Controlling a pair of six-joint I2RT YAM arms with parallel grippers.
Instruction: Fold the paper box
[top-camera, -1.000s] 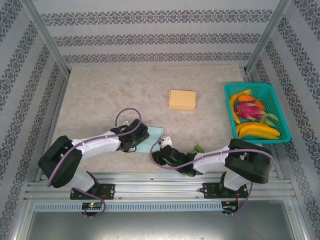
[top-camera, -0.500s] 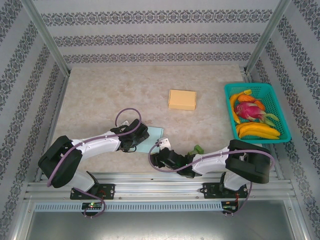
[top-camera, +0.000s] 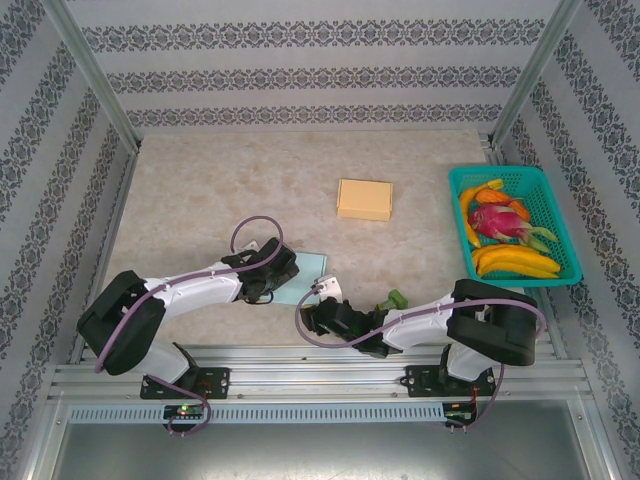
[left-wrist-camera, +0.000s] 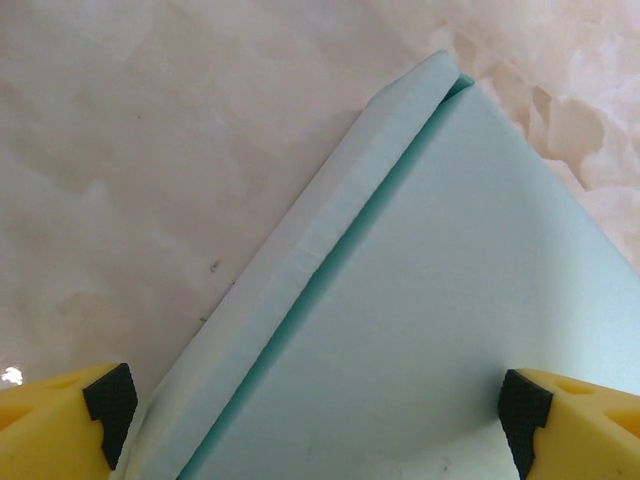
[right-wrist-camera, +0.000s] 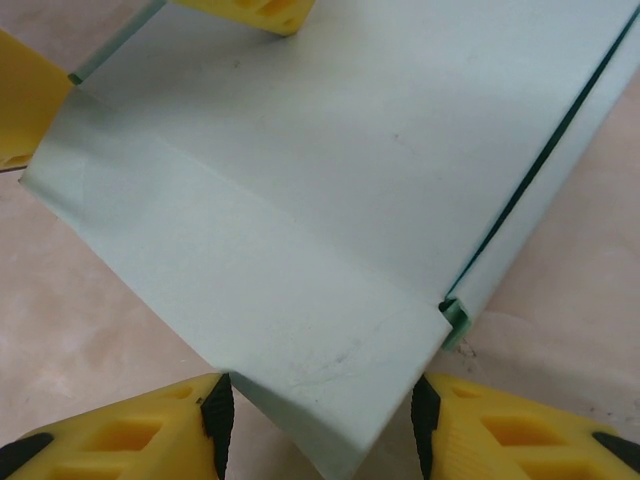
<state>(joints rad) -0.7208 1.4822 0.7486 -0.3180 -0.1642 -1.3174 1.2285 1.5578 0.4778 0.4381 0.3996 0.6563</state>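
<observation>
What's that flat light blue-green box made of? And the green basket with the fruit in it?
The flat light blue-green box looks like thin card or stiff paper with a matte finish: it holds sharp creases and its folded flap shows a thin edge. The green basket is probably moulded plastic: bright, even colour and what seem latticed walls, though it is small here.

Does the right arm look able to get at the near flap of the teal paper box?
Probably yes: the right gripper has a finger on either side of that flap of the teal paper box, nothing between. The left gripper is at the far corner, out of its way.
</observation>
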